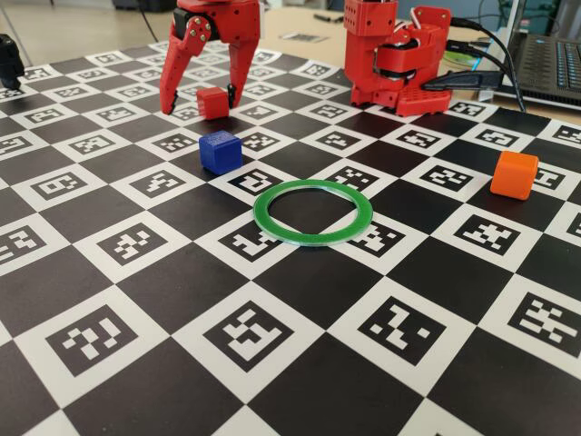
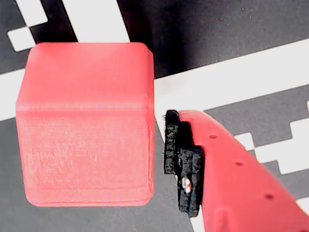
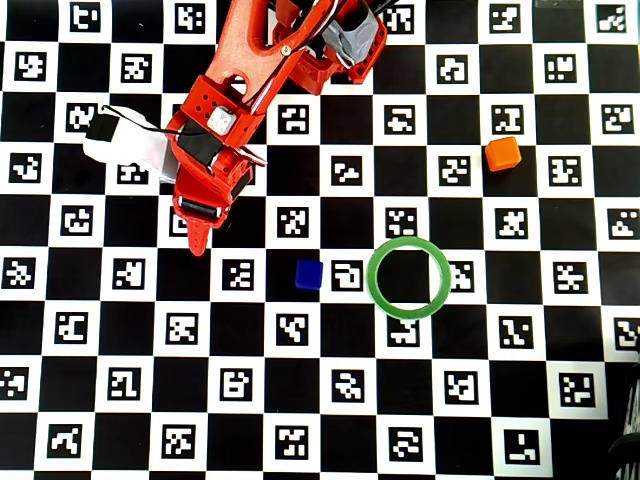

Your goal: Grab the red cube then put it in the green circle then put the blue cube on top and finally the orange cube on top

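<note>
Pincer straddling the small matte red plastic cube on the checkered marker desk.

In the fixed view the red two-finger pincer (image 1: 199, 107) hangs with its jaws spread wide, tips at the desk (image 1: 300, 363), and the red cube (image 1: 212, 103) sits between them, nearer the finger on the picture's right, not gripped. The wrist view shows the cube (image 2: 87, 125) large, rounded at the edges, faintly layered, with a narrow gap to the black-padded fingertip (image 2: 183, 169); the other finger is out of that frame. Just in front of the pincer is the small dark blue plastic cube (image 1: 220, 151); beyond it lies the thin flat green plastic ring (image 1: 313, 213), its centre bare. The small orange plastic cube (image 1: 514, 174) stands well apart to the picture's right. From overhead the arm hides the red cube.
</note>
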